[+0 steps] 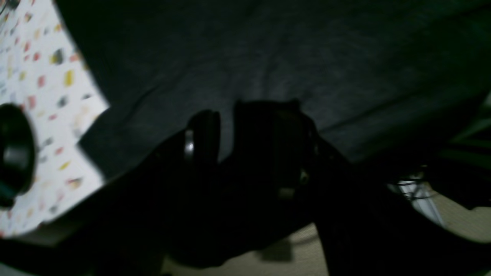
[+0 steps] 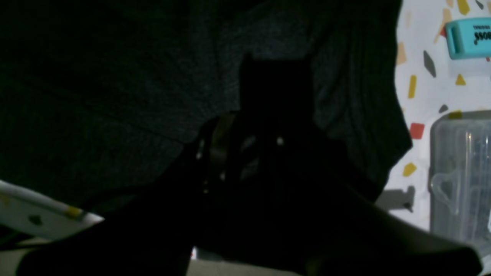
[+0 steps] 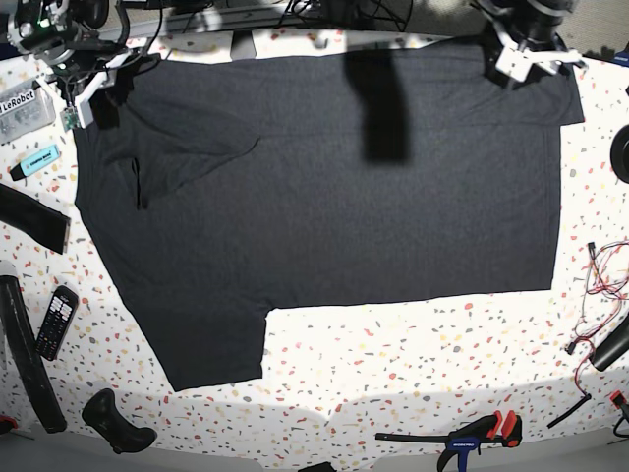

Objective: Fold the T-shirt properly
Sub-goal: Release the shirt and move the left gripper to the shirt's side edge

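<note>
The T-shirt [image 3: 324, 216] lies spread flat over most of the speckled table [image 3: 413, 354], with one part reaching toward the front left and a creased fold near its upper left. At its far right corner hovers my left gripper [image 3: 526, 61]. In the left wrist view that gripper [image 1: 227, 132] shows a narrow gap between its dark fingers, with the T-shirt [image 1: 268, 57] beyond. My right gripper [image 3: 88, 98] is at the far left corner. Its wrist view shows the gripper [image 2: 238, 126] only as a black shape against the T-shirt [image 2: 115, 76].
A teal highlighter [image 3: 36, 160] [image 2: 470, 36] and a clear plastic box [image 2: 460, 172] lie left of the shirt. A remote [image 3: 54, 320] and black parts [image 3: 29, 221] line the left edge. A clamp [image 3: 462, 438] sits at the front, wires [image 3: 600, 285] at the right.
</note>
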